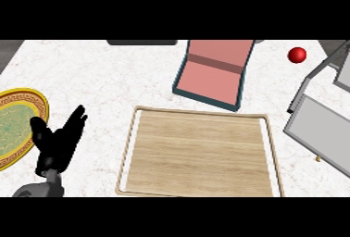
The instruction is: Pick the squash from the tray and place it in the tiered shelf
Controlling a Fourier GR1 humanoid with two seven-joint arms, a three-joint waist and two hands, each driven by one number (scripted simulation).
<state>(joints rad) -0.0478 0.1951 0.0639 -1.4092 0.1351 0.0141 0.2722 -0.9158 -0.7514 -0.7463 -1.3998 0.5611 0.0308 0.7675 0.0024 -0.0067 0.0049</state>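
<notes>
A wooden tray (137,152) with a pale rim lies on the white marbled counter, and nothing rests on its boards. No squash shows anywhere in the head view. Behind the tray stands an open box (213,74), pink inside with a teal frame, holding nothing that I can see. My left hand (58,141) is at the lower left, beside the tray's left edge, fingers straight and pointing up, open and holding nothing. My right hand is out of sight.
A gold-rimmed green plate (14,122) lies at the left edge. A small red ball (297,55) sits at the back right. The grey tiered shelf (321,115) fills the right side. A dark object (142,42) lies at the back edge.
</notes>
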